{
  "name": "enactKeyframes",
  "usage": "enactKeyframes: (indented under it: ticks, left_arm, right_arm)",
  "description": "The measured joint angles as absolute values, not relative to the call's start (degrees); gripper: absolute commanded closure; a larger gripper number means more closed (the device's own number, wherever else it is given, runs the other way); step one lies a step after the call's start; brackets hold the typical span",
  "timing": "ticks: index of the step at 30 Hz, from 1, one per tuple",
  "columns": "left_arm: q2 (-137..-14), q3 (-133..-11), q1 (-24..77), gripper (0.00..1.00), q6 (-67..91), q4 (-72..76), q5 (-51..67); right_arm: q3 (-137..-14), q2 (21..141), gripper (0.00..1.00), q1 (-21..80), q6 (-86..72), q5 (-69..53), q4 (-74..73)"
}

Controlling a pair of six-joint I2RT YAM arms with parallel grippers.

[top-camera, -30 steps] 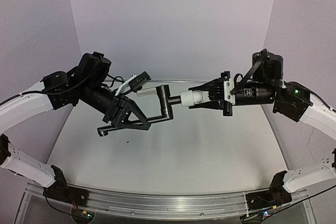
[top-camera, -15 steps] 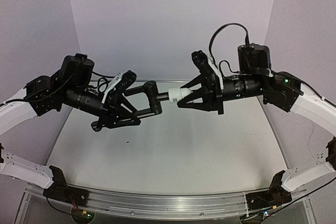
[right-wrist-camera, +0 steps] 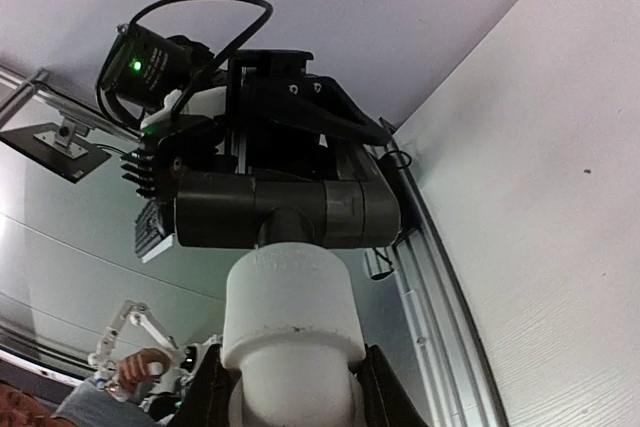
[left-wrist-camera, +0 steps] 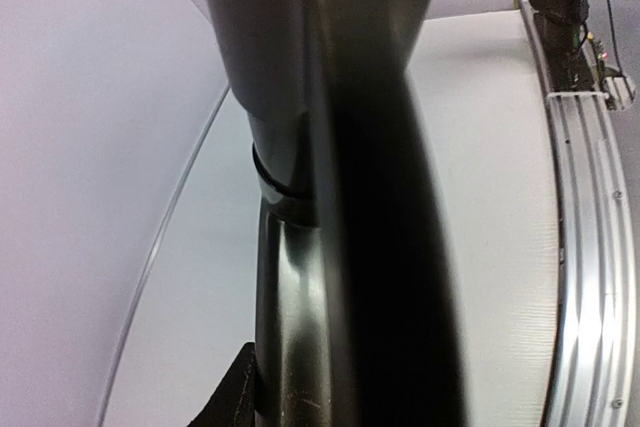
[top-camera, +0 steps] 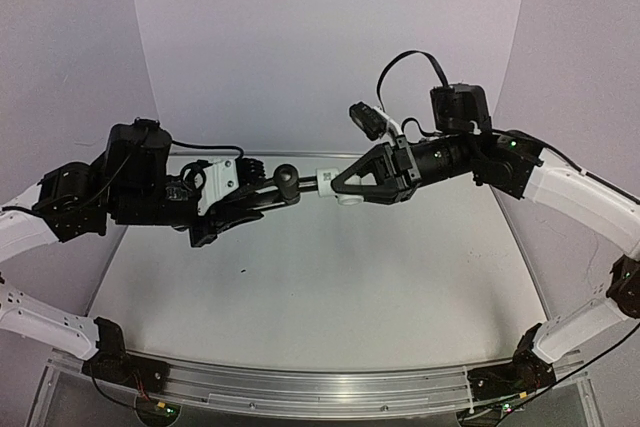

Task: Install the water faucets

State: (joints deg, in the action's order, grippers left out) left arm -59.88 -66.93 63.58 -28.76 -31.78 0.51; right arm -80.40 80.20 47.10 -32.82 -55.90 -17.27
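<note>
Two end effectors meet in the air over the far half of the table (top-camera: pixel 330 287), about midway between its left and right edges. The left end effector (top-camera: pixel 250 199) points right with its fingers closed on the black pipe (top-camera: pixel 272 191), which runs out of the grip roughly level and ends in a rounded, bent knob facing the other arm. In the left wrist view the black pipe (left-wrist-camera: pixel 385 247) fills most of the picture as a dark, blurred bar, too near to show detail. The right end effector (top-camera: pixel 342 187) points left and is clamped on the white fitting (top-camera: pixel 328 179). The right wrist view shows the white fitting (right-wrist-camera: pixel 290 317) pinched between two black fingers (right-wrist-camera: pixel 213 397), one touching it on each side. The fitting's free end appears to touch a short stub on the cross piece of the black pipe (right-wrist-camera: pixel 290 209). Both parts hang clear above the table.
</note>
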Motion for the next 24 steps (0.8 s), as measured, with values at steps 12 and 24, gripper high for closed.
enactKeyframes:
  ticks: [12,24]
  left_arm:
    - [-60.65,-66.55,68.38,1.0,-38.96,-29.57,-13.77]
    - [-60.75,-65.49,70.01,1.0,-40.77,-29.46,-12.08]
  right_arm:
    - [-77.94,82.09,0.97,44.12,-54.36,-64.92,-11.37]
    - [-77.83,83.65,0.02,42.71,-53.14,-63.55,-8.53]
